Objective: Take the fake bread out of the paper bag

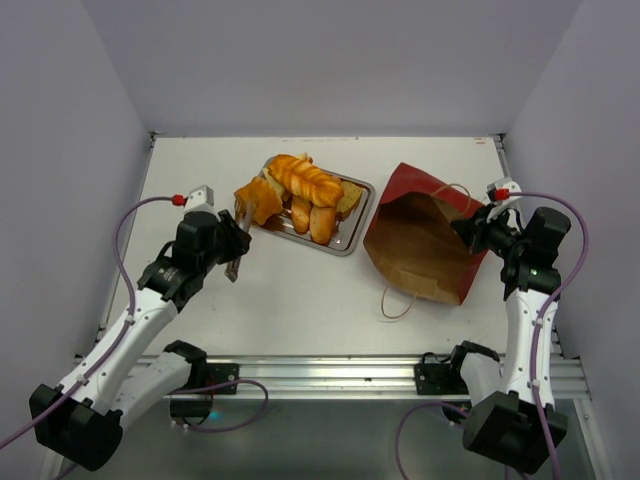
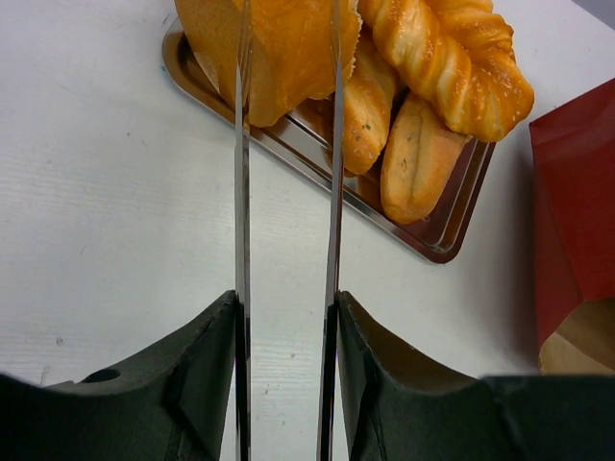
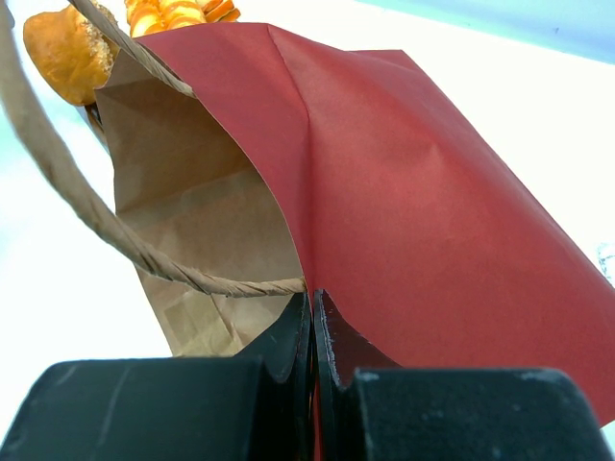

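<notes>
The left tool (image 1: 242,222) is spread and holds nothing, its tips at the left end of the steel tray (image 1: 351,240). The right tool (image 3: 313,309) is pressed together, pinching the rim of the paper bag (image 1: 425,245). The bag lies on the worktop (image 1: 300,295) just right of the tray. The fake bread (image 1: 303,188) is piled on the tray.

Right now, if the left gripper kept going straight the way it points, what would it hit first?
Most likely the toast-like bread piece at the near-left corner of the tray. It lies right ahead of the left gripper, though depth is unclear.
</notes>
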`<control>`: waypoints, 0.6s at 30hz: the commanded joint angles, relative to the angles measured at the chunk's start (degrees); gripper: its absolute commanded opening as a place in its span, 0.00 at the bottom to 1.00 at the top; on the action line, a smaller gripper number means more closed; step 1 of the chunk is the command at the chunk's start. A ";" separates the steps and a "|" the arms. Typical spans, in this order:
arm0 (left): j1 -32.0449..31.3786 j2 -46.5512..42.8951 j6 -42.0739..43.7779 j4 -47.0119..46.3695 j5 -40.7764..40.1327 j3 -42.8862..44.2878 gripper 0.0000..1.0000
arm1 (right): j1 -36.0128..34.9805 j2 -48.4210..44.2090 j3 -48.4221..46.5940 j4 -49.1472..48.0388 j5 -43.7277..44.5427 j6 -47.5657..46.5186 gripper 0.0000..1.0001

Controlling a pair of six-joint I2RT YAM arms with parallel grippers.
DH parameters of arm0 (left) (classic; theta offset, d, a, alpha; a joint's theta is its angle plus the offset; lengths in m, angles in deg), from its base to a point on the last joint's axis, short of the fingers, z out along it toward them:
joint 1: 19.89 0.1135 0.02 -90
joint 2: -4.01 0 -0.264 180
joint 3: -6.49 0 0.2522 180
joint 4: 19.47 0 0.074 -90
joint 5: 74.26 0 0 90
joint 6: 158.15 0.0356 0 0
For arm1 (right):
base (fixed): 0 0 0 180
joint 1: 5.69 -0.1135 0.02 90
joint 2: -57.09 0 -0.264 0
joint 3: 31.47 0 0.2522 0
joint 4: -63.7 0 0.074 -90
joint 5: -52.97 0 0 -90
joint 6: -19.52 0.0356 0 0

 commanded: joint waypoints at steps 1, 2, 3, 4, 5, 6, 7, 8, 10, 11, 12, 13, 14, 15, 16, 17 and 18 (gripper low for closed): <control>0.42 -1.22 3.08 0.76 -1.09 4.03 0.46 | 0.26 -1.24 -0.20 -1.27 -1.52 0.18 0.02; 0.42 -1.22 3.53 1.46 -1.53 4.56 0.45 | 0.26 -1.24 -0.20 -1.19 -1.44 0.18 0.02; 0.42 -1.04 3.97 1.81 -2.32 5.09 0.45 | 0.34 -1.24 -0.12 -1.27 -1.44 0.18 0.02; 0.42 -1.04 5.19 2.16 -2.85 6.40 0.44 | 0.26 -1.33 -0.11 -1.27 -1.44 0.18 0.02; 0.42 -0.52 5.81 3.12 -3.55 7.28 0.43 | 0.26 -1.42 -0.11 -1.27 -1.52 0.18 0.02; 0.42 -0.34 6.51 3.48 -5.47 8.07 0.43 | 0.26 -1.42 -0.11 -1.27 -1.52 0.18 0.02; 0.42 0.10 8.09 4.01 -6.53 9.91 0.42 | 0.26 -1.33 -0.11 -1.19 -1.70 0.18 0.02; 0.60 1.15 8.97 4.79 -7.67 10.97 0.41 | 0.34 -1.42 -0.20 -1.27 -1.70 0.18 0.02; 1.30 2.56 12.12 5.15 -9.79 12.82 0.39 | 0.34 -1.42 -0.20 -1.27 -1.79 0.18 0.02; 2.26 4.57 13.19 5.33 -11.45 14.48 0.36 | 0.26 -1.42 -0.20 -1.19 -1.79 0.18 0.02; 3.14 5.80 14.33 5.07 -11.81 15.11 0.34 | 0.26 -1.42 -0.20 -1.19 -1.79 0.27 0.02; 5.41 8.51 16.78 4.28 -12.08 15.81 0.30 | 0.26 -1.42 -0.29 -1.19 -1.79 0.44 0.02; 7.08 9.85 17.93 3.67 -12.08 15.90 0.28 | 0.26 -1.33 -0.46 -1.19 -1.35 0.62 0.02; 8.67 10.99 19.86 2.88 -11.47 15.82 0.26 | 0.26 -1.33 -0.47 -1.01 -1.26 0.71 0.02; 10.42 12.22 20.57 0.52 -10.86 15.55 0.22 | 0.26 -1.33 -0.73 -1.10 -1.09 0.88 0.02; 13.66 14.32 21.28 -0.90 -8.85 14.86 0.20 | 0.26 -1.24 -0.82 -0.92 -1.00 0.97 0.02; 15.00 15.30 22.76 -2.30 -8.22 14.24 0.18 | 0.26 -1.24 -0.91 -0.83 -0.91 1.23 0.02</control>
